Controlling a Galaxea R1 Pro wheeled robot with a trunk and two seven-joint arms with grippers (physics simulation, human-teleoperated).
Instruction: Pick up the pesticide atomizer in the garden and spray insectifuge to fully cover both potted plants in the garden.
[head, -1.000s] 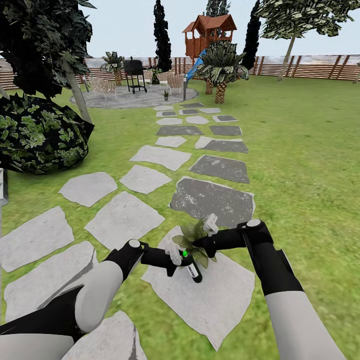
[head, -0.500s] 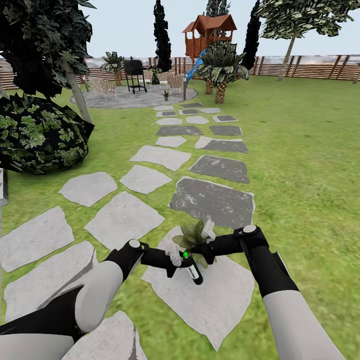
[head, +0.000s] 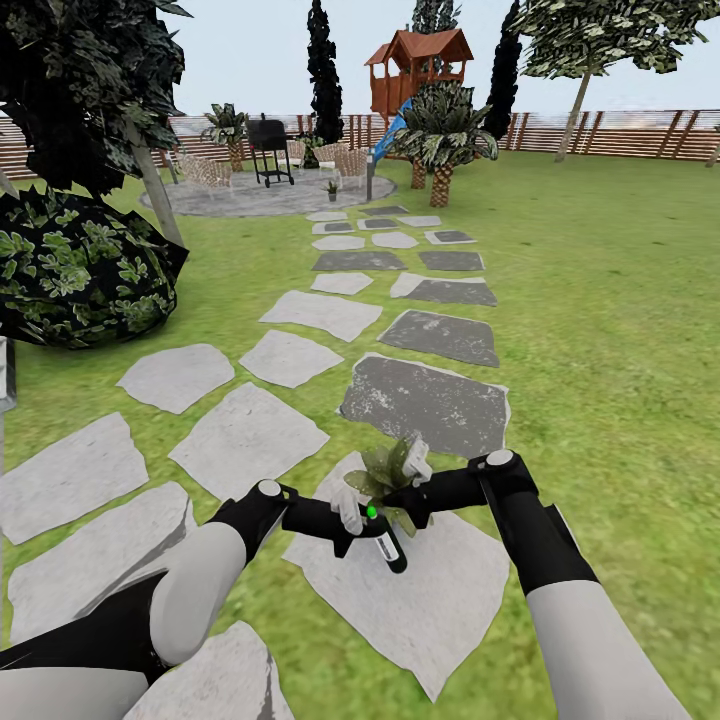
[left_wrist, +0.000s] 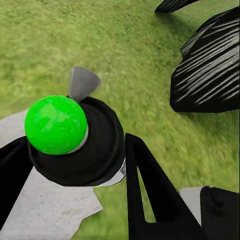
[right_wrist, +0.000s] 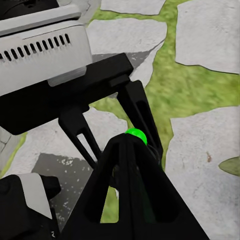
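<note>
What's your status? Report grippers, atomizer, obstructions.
Left gripper shut on pesticide atomizer. Right gripper beside its green-tipped head, state unclear. Potted plant directly behind; nothing blocking.

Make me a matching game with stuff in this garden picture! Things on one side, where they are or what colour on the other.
Things:
1. pesticide atomizer
2. potted plant
3. grill
4. playhouse

Clues:
A. far back, red-brown, by the fence
B. black, on the round patio
C. held in the left hand
D. green leaves, on a stepping stone just past the hands

Pairs: 1-C, 2-D, 3-B, 4-A
</note>
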